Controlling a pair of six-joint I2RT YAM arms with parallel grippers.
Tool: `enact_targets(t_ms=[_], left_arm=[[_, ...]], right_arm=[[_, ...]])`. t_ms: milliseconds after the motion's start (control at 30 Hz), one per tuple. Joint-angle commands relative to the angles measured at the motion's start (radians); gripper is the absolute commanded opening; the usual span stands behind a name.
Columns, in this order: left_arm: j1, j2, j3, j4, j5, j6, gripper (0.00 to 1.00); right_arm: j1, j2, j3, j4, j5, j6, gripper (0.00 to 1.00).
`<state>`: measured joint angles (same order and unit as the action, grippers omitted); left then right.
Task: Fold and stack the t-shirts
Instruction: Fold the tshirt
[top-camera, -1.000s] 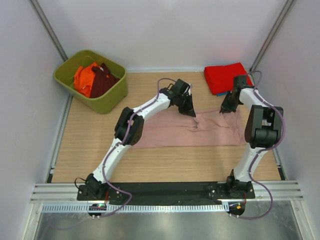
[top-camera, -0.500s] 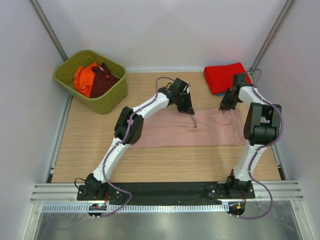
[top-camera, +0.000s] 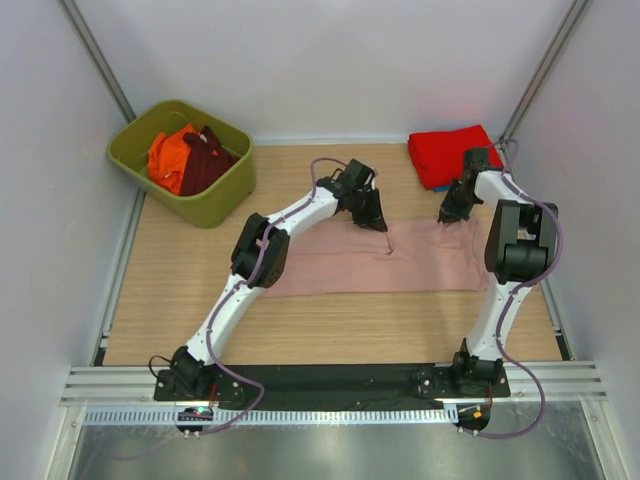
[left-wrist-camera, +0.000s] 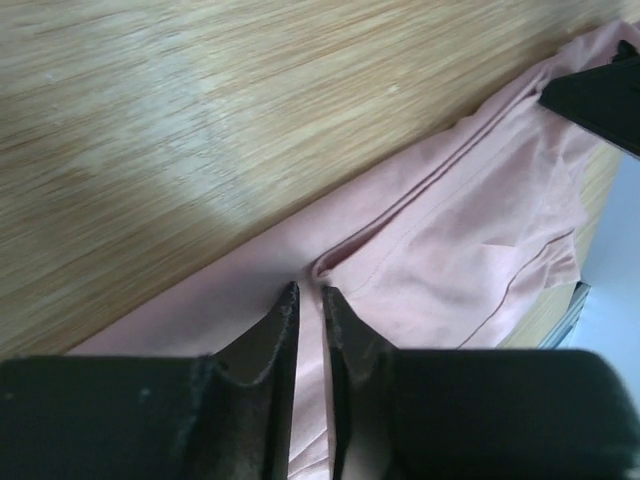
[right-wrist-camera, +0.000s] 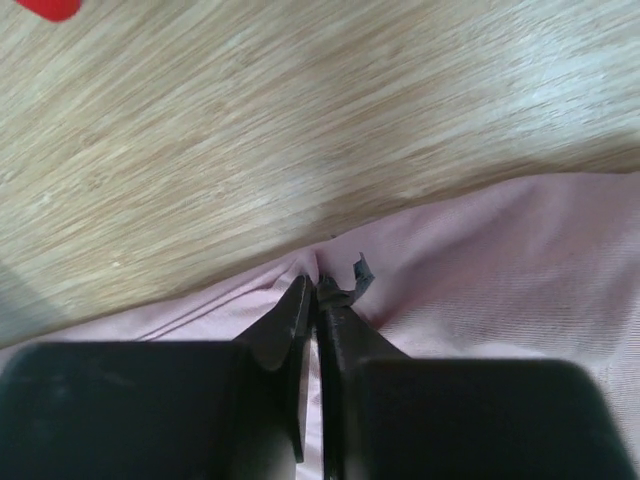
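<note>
**Step in hand: set down the far edge of the fold.** The pink t-shirt (top-camera: 340, 265) lies on the table (top-camera: 180, 300) as a long band running left to right, between the two arms. Both grippers sit on its far edge, so the lengthwise fold looks made and the release is the likely next action.

**Gripper state.**
- The left gripper (left-wrist-camera: 308, 292) stands narrowly parted. Its fingertips rest at a doubled seam, and pink cloth shows between them.
- The right gripper (right-wrist-camera: 316, 285) is closed. Its tips meet on a small pucker of the hem, which appears to be pinched.

**Procedure.**
1. Part the right jaws fully before raising the wrist.
2. Lift both wrists straight up, because any sideways pull is likely to drag the upper layer off the lower.
3. Check the ridge beside the left fingertips and flatten it before the next fold.

**Arm pose.**
- The left arm reaches diagonally from its base to mid-table, elbow raised and wrist pitched down.
- The right arm rises from its base to a high elbow, and its forearm then runs toward the far side and slightly inward.

**Other items.**
- A folded red t-shirt (top-camera: 448, 152) lies at the far right, just beyond the right gripper.
- A green bin (top-camera: 215, 205) at far left holds an orange t-shirt (top-camera: 168, 158) and a maroon t-shirt (top-camera: 205, 160).
</note>
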<state>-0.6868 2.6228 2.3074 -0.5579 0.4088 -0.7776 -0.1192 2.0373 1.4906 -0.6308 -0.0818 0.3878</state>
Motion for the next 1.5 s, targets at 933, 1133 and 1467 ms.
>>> enact_targets(t_ms=[933,1133,1467], left_arm=[[0.196,-1.273,-0.909,-0.458,-0.498,0.235,0.44],[0.211,-1.434,-0.951,-0.519,-0.631,0.21,0.44],[0.225,-1.485,-0.936,-0.562,-0.654,0.262,0.47]], right_arm=[[0.74,-0.01,0.308,-0.385,0.292,0.262,0.63],[0.94,0.165,0.476,-0.399,0.329,0.319,0.62],[1.072,0.271,0.464,-0.425,0.372,0.353,0.62]])
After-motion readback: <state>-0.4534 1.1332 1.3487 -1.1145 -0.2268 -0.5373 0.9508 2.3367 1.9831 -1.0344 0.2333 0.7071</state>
